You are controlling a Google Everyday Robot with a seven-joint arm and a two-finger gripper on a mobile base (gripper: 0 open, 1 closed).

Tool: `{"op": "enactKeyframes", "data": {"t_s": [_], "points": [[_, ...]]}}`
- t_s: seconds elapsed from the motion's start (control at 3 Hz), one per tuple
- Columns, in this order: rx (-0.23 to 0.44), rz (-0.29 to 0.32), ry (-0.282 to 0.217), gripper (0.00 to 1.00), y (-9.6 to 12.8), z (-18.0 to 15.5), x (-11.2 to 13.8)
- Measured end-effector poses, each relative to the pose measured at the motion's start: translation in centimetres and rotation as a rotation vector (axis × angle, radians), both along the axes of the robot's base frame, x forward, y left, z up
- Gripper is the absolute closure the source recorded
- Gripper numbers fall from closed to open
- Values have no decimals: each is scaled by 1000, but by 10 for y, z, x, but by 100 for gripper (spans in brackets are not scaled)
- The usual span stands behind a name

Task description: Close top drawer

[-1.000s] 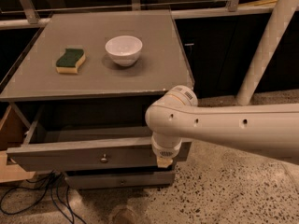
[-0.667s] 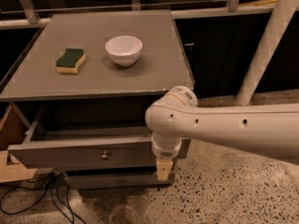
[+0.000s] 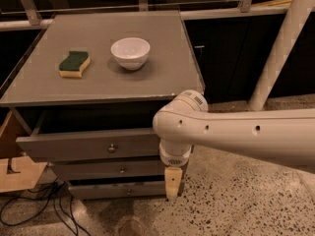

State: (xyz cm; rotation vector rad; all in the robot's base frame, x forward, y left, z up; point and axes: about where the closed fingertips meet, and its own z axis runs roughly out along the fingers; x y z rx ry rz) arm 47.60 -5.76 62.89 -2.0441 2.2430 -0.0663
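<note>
The top drawer (image 3: 83, 150) is a wide grey wood drawer with a small round metal knob (image 3: 112, 148) at its centre. It stands partly out of the grey cabinet (image 3: 98, 90), with a dark gap above its front panel. My gripper (image 3: 172, 182) hangs down from the white arm (image 3: 236, 134) at the right end of the drawer fronts, just below the top drawer's right end. The arm's wrist covers the top drawer's right end.
A white bowl (image 3: 130, 52) and a green-and-yellow sponge (image 3: 74, 64) sit on the cabinet top. Two narrower drawer fronts (image 3: 120, 170) are below. A light wooden piece (image 3: 17, 173) and black cables (image 3: 39, 208) lie at the left. A white post (image 3: 283, 48) stands at the right.
The top drawer's front panel has moved back toward the cabinet and sticks out less. The arm and gripper have hardly moved.
</note>
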Motion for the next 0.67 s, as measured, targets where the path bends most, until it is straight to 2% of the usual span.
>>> {"op": "enactKeyframes", "data": {"t_s": [0.33, 0.67], "points": [[0, 0, 0, 24, 0, 0, 0], [-4, -3, -1, 55, 0, 0, 2]]}}
